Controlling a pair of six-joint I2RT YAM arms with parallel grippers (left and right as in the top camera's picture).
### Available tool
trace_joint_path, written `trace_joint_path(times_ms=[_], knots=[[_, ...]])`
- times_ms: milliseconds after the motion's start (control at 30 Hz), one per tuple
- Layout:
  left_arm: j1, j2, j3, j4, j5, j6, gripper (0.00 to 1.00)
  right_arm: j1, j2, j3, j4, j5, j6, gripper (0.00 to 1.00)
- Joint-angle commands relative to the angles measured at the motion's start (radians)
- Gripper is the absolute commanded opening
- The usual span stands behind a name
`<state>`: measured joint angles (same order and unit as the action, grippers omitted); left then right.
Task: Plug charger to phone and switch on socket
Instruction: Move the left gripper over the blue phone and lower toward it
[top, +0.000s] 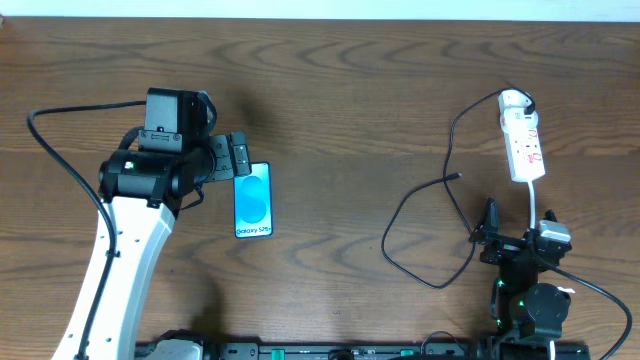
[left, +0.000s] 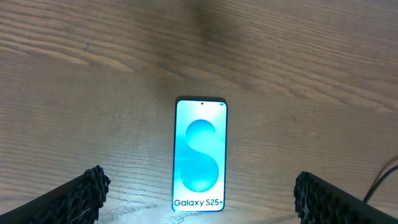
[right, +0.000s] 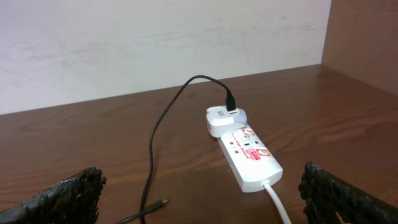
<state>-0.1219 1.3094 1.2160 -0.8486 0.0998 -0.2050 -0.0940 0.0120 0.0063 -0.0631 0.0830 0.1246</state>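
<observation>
From overhead, one phone (top: 253, 200) lies flat on the table (top: 350, 90), screen up, just beside the left fingers (top: 241, 158). One socket (top: 522, 140) sits at the far right, beyond the right fingers (top: 490, 220). One charger (top: 457, 177) loops away from it, its tip lying free on the wood. Left wrist: the phone lies between the widely spread fingers, which hold nothing. Right wrist: the fingers stand parted wide and empty, with the socket ahead between them, well apart, and the charger tip nearer, to the left

phone (top: 253, 200) on table (top: 350, 100) left, socket (top: 522, 135) far right, charger (top: 455, 177) between
</observation>
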Motion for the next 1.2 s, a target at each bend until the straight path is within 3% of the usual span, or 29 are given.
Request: trace_joint_path(times_ms=[0,433,633,833,1167], knots=[[-0.002,0.004,0.019,-0.001,0.018,0.016,0.98,0.002,-0.006,-0.001,-0.002,0.008,-0.006,0.99],[-0.002,0.004,0.016,-0.013,0.04,-0.003,0.98,0.002,-0.006,-0.001,-0.002,0.008,-0.006,0.99],[-0.009,0.021,0.012,-0.031,0.066,-0.066,0.98,0.002,-0.006,-0.001,-0.002,0.008,-0.006,0.99],[-0.057,0.114,0.012,-0.025,0.063,-0.05,0.98,0.002,-0.006,-0.001,-0.002,0.008,-0.006,0.99],[-0.067,0.306,-0.016,-0.019,-0.086,-0.051,0.98,0.002,-0.006,-0.001,-0.002,0.008,-0.006,0.99]])
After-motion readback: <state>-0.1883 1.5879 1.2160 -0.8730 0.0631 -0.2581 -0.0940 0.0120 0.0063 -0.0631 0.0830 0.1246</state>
